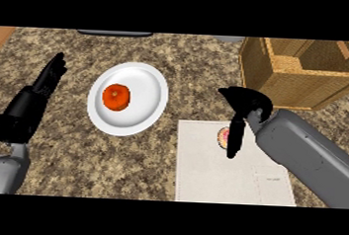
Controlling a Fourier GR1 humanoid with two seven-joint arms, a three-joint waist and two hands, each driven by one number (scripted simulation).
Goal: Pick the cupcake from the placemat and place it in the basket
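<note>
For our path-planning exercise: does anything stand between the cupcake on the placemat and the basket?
Nothing visible does: only the right hand hangs over the cupcake, with the basket just beyond. The plate lies off to the left.

The left forearm comes in at the lower left corner. The left hand rises from it with straight fingers held together, pointing up and slightly right. The right forearm slants in from the lower right, and the right hand at its end is bent downward at the wrist, well apart from the left.
</note>
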